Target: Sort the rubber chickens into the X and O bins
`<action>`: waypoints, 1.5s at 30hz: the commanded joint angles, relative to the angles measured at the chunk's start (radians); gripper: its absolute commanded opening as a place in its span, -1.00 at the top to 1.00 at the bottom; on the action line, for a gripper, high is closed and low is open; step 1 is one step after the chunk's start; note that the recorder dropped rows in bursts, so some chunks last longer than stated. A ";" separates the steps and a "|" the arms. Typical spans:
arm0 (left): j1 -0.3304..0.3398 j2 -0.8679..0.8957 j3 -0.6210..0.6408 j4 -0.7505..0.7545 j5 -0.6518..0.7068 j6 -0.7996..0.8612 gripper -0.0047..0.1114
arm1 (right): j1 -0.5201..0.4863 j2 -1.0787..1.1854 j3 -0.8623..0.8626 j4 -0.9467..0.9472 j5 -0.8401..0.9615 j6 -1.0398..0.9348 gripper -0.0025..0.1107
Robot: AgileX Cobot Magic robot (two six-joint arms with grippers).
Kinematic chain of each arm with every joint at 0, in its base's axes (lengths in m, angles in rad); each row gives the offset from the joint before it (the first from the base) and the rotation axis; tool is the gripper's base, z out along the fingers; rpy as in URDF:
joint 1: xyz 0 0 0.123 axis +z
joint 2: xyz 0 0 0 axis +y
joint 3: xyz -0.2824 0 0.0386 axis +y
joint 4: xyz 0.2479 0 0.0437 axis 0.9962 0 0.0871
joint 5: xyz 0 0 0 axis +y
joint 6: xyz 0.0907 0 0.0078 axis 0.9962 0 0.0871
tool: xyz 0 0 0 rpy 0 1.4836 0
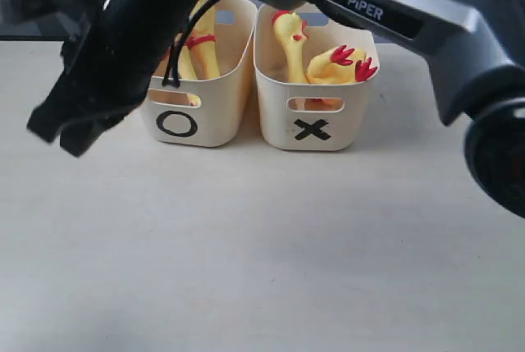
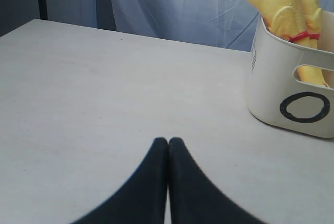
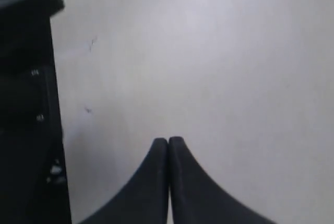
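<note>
Two cream bins stand side by side at the back of the table, the O bin (image 1: pixel 217 118) on the left and the X bin (image 1: pixel 279 126) on the right. Yellow rubber chickens (image 1: pixel 203 48) stick up out of the O bin, two of them with red neck bands (image 2: pixel 279 4) showing in the bin (image 2: pixel 266 88). The X bin holds a chicken with its red-combed head up (image 1: pixel 289 36) and a yellow body with red feet (image 1: pixel 340 65). My left gripper (image 2: pixel 168 140) is shut and empty over bare table, to the front-left of the O bin. My right gripper (image 3: pixel 168 140) is shut and empty over bare table.
A grey PiPER arm (image 1: pixel 385 7) reaches from the right across the top of the exterior view. Its black-sleeved end (image 1: pixel 90 81) hangs in front of the O bin's left side. A dark upright piece (image 3: pixel 26 104) stands beside the right gripper. A pale curtain (image 2: pixel 182 4) backs the table.
</note>
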 commanded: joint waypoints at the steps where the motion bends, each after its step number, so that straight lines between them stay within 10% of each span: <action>1: -0.009 0.002 -0.002 0.000 -0.007 -0.001 0.92 | 0.121 -0.123 0.174 -0.285 0.007 0.090 0.97; 21: -0.009 0.002 -0.002 0.000 -0.007 -0.001 0.92 | 0.237 -0.811 1.049 -0.469 0.007 0.381 0.97; 34: -0.009 0.002 -0.002 0.000 -0.007 -0.001 0.92 | 0.230 -1.287 1.301 -0.856 0.007 0.536 0.97; 45: -0.009 0.002 -0.002 0.000 -0.007 -0.001 0.92 | -0.437 -1.745 1.387 -0.867 -0.367 0.367 0.97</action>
